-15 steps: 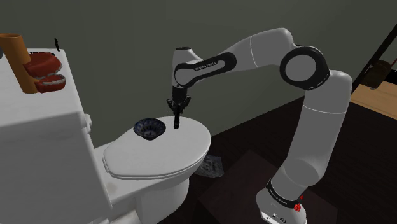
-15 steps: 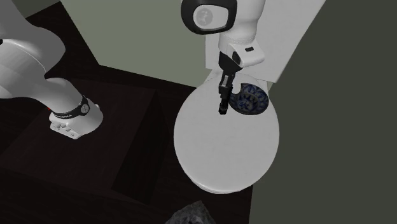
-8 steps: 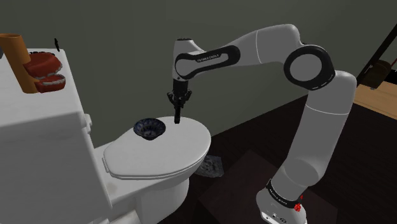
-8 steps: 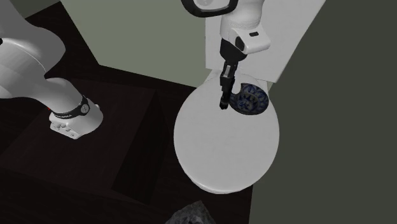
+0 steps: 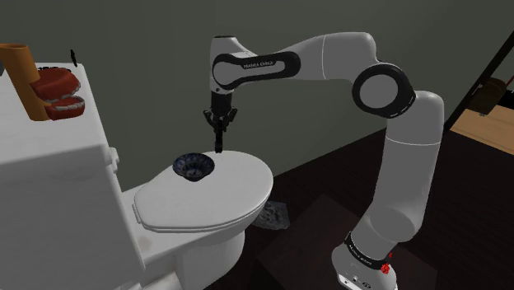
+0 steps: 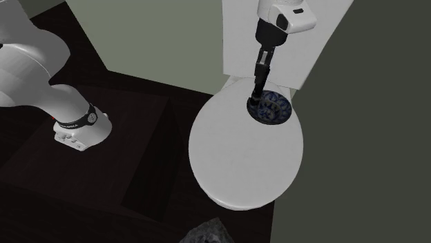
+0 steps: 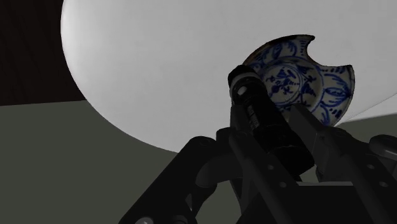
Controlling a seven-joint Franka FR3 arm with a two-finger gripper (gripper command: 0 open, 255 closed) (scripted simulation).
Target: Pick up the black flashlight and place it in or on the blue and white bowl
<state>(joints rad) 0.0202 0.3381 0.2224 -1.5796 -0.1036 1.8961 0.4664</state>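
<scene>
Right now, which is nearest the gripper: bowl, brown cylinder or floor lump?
Blue and white bowl, on the toilet lid near the gripper; cylinder sits on the tank, lump on floor.

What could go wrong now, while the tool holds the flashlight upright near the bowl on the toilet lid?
1. The black flashlight, clasped in the tool, hangs by the rim of the bowl, not over its middle; released here, it may land outside.
2. It is long and the bowl small, so it could tip the bowl or roll off the toilet lid.

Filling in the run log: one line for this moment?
gripper shut on flashlight | flashlight upright, airborne, by bowl rim | not yet placed
</scene>
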